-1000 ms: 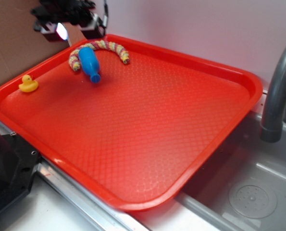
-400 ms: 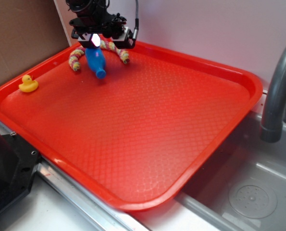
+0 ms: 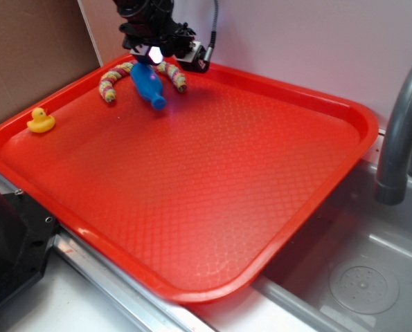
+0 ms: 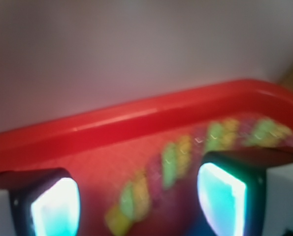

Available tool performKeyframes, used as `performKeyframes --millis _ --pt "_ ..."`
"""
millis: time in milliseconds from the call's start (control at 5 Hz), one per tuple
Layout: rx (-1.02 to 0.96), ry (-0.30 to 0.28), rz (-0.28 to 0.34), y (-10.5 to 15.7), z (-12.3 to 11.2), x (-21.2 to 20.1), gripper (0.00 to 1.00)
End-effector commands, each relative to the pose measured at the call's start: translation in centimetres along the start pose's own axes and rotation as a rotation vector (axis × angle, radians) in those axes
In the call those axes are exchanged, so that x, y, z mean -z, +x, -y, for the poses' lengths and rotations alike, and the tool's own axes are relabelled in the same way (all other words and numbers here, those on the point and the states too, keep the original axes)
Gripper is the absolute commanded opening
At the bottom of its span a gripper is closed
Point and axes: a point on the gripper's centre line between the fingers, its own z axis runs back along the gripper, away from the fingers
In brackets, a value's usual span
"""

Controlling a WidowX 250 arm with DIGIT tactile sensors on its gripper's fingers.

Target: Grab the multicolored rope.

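Note:
The multicolored rope [image 3: 111,79] lies in an arch at the far left corner of the red tray [image 3: 261,173], striped yellow, pink and green. A blue bottle [image 3: 150,84] lies across its middle. My gripper [image 3: 152,55] hovers over the top of the arch, just above the bottle's base. In the wrist view the rope [image 4: 171,172] runs slantwise on the tray floor between my two glowing pads [image 4: 220,196], blurred. The gripper [image 4: 139,201] is open, its jaws wide apart and holding nothing.
A small yellow rubber duck [image 3: 41,121] sits near the tray's left rim. A brown cardboard wall [image 3: 32,55] stands at left, a white wall behind. A grey faucet [image 3: 403,131] and sink basin [image 3: 358,277] are at right.
The gripper has travelled right from the tray's far left corner to above the rope's arch. The blue bottle has shifted right and turned; the rope's right end has barely moved.

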Motion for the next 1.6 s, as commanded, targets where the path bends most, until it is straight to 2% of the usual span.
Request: performKeyframes --millis 0,200,400,800,1000,1200,1400 --pt "0.034 0.032 -0.074 -0.8 -1.7 -1.5 1.0" --pt "0.036 0.003 -0.081 -1.6 -1.9 -2.8 1.0" --pt "0.03 -0.002 -0.06 -0.7 -1.5 -3.0 1.0" --pt "-0.02 -0.086 -0.011 1.6 -0.1 -1.6 1.0" --pt "-0.045 -0.077 0.007 2.2 0.3 -0.9 1.0" --pt "-0.081 -0.071 0.019 2.8 -0.4 -0.5 1.0" --pt "-0.13 -0.03 -0.008 3.2 -1.3 0.7 1.0"
